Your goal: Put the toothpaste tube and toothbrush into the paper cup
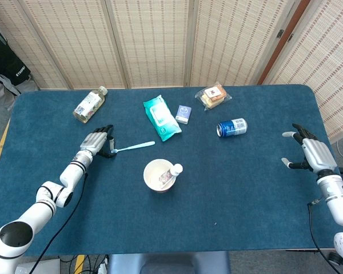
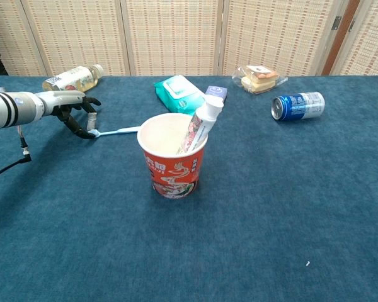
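**Blue table, reed screens behind**

Head view: a dark blue felt-like table [image 1: 263, 188] stands before pale woven screens [image 1: 154, 40]. The paper cup [image 1: 159, 175] stands near the middle with the toothpaste tube [image 1: 174, 171] leaning in it. The toothbrush [image 1: 134, 147] lies flat to the cup's upper left, its end under the left hand [image 1: 97, 141], whose fingers curl down onto it. The right hand [image 1: 308, 153] hovers at the right edge, fingers spread, holding nothing. A bottle [image 1: 90, 104], wipes pack [image 1: 161, 117], small box [image 1: 183, 113], wrapped sandwich [image 1: 213, 96] and blue can [image 1: 232, 127] lie beyond.

Chest view: the left hand's fingertips [image 2: 82, 129] pinch the toothbrush end on the cloth; the cup is orange-red.
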Controlling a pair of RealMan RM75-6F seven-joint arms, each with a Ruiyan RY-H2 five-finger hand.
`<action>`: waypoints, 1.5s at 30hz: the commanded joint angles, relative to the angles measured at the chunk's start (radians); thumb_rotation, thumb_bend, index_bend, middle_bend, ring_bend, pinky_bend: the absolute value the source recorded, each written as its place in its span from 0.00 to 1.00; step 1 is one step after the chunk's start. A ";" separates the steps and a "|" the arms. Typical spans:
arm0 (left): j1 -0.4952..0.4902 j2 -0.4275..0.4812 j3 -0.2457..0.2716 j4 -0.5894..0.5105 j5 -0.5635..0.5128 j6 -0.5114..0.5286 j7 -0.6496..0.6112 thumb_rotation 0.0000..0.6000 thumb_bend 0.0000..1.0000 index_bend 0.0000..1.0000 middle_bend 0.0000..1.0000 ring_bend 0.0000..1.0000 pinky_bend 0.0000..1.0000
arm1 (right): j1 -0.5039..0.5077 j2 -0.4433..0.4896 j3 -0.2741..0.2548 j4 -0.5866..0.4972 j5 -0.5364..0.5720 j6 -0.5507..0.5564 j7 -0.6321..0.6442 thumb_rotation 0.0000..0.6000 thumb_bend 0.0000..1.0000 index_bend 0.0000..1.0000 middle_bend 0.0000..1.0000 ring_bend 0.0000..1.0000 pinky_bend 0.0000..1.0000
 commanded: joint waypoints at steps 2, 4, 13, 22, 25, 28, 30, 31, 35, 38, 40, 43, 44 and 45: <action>0.012 0.016 0.002 -0.013 -0.002 0.004 0.010 1.00 0.27 0.59 0.00 0.00 0.00 | 0.000 0.000 0.001 0.001 -0.001 0.001 0.002 1.00 0.18 0.25 0.03 0.00 0.11; 0.019 0.030 0.004 -0.026 -0.004 0.006 0.018 1.00 0.27 0.59 0.00 0.00 0.00 | 0.000 -0.002 0.001 0.003 -0.002 0.000 0.003 1.00 0.18 0.25 0.03 0.00 0.11; 0.065 0.112 0.011 -0.111 -0.018 0.025 0.071 1.00 0.27 0.59 0.00 0.00 0.00 | 0.001 -0.009 -0.001 0.013 -0.009 -0.005 0.017 1.00 0.18 0.25 0.03 0.00 0.12; 0.118 0.202 0.010 -0.208 -0.071 0.017 0.157 1.00 0.27 0.48 0.00 0.00 0.00 | 0.001 -0.009 -0.001 0.013 -0.016 -0.004 0.025 1.00 0.18 0.25 0.03 0.00 0.11; 0.121 0.218 0.007 -0.225 -0.092 -0.005 0.177 1.00 0.27 0.23 0.00 0.00 0.00 | 0.002 -0.009 -0.001 0.013 -0.016 -0.004 0.024 1.00 0.19 0.25 0.03 0.00 0.12; 0.122 0.236 -0.003 -0.250 -0.113 -0.020 0.191 1.00 0.27 0.02 0.00 0.00 0.00 | 0.004 -0.009 0.000 0.013 -0.016 -0.005 0.023 1.00 0.18 0.25 0.03 0.00 0.11; 0.122 0.248 -0.014 -0.267 -0.126 -0.027 0.188 1.00 0.27 0.00 0.00 0.00 0.00 | 0.004 -0.009 0.000 0.013 -0.016 -0.006 0.023 1.00 0.18 0.25 0.03 0.00 0.11; 0.120 0.254 -0.025 -0.278 -0.136 -0.028 0.182 1.00 0.27 0.00 0.00 0.00 0.00 | 0.005 -0.010 0.000 0.014 -0.016 -0.007 0.023 1.00 0.18 0.25 0.03 0.00 0.12; 0.113 0.248 -0.061 -0.289 -0.153 0.005 0.170 1.00 0.29 0.04 0.00 0.00 0.00 | 0.008 -0.014 0.000 0.018 -0.016 -0.010 0.024 1.00 0.18 0.25 0.03 0.00 0.11; 0.099 0.228 -0.077 -0.277 -0.151 0.025 0.172 1.00 0.32 0.17 0.00 0.00 0.00 | 0.010 -0.017 0.000 0.020 -0.016 -0.014 0.025 1.00 0.18 0.25 0.03 0.00 0.12; 0.087 0.209 -0.086 -0.262 -0.152 0.028 0.169 1.00 0.32 0.20 0.00 0.00 0.00 | 0.011 -0.018 0.000 0.022 -0.016 -0.016 0.024 1.00 0.18 0.25 0.03 0.00 0.12; 0.068 0.179 -0.096 -0.229 -0.152 0.023 0.166 1.00 0.32 0.20 0.00 0.00 0.00 | 0.012 -0.019 -0.001 0.023 -0.014 -0.018 0.024 1.00 0.18 0.25 0.03 0.00 0.12; 0.063 0.171 -0.098 -0.219 -0.152 0.018 0.161 1.00 0.32 0.19 0.00 0.00 0.00 | 0.012 -0.019 -0.001 0.023 -0.014 -0.018 0.024 1.00 0.18 0.25 0.03 0.00 0.12; 0.058 0.163 -0.100 -0.210 -0.152 0.012 0.156 1.00 0.32 0.16 0.00 0.00 0.00 | 0.012 -0.018 -0.001 0.023 -0.014 -0.018 0.024 1.00 0.18 0.25 0.03 0.00 0.12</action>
